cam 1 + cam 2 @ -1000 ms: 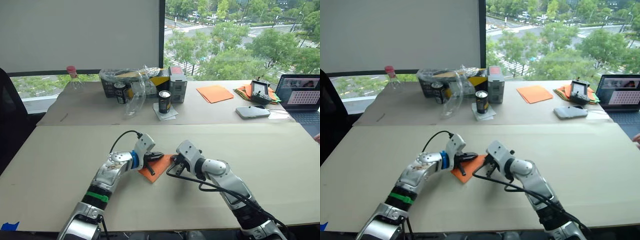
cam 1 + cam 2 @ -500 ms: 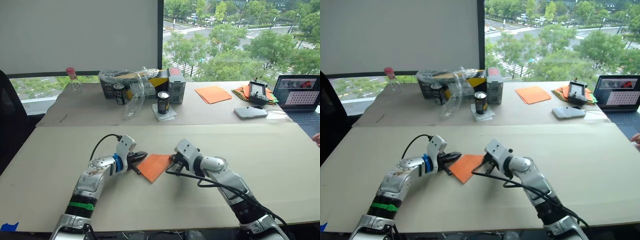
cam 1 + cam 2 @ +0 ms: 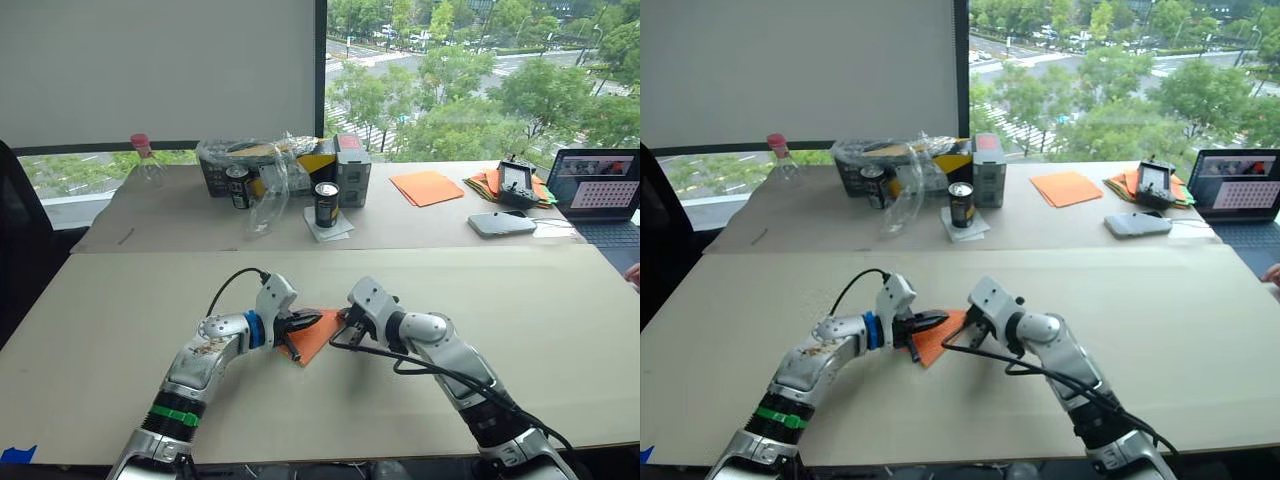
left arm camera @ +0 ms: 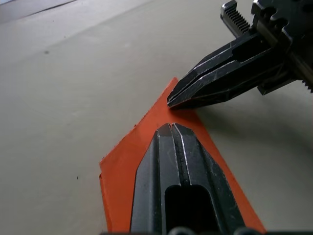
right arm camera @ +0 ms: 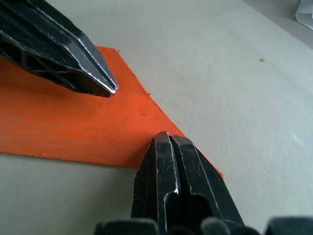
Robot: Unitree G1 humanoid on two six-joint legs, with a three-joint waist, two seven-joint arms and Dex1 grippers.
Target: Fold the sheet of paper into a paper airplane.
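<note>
The sheet of paper (image 3: 312,336) lies flat on the near beige table (image 3: 560,330), with the right gripper pressing on it and the left gripper (image 3: 309,321) moving just above it, both with jaws together. Far table (image 3: 420,225) by the window holds cans, boxes, a laptop (image 3: 603,191).

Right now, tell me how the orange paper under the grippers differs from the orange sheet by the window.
The sheet of paper lies on the near table, while the smooth orange sheet lies on the far table. The near one is pinned by the right gripper only, with the left gripper hovering above, both shut with tips over it; the far one lies untouched. The near one has a pointed corner; the far one looks squarer. Both are bright orange and lie flat.
</note>
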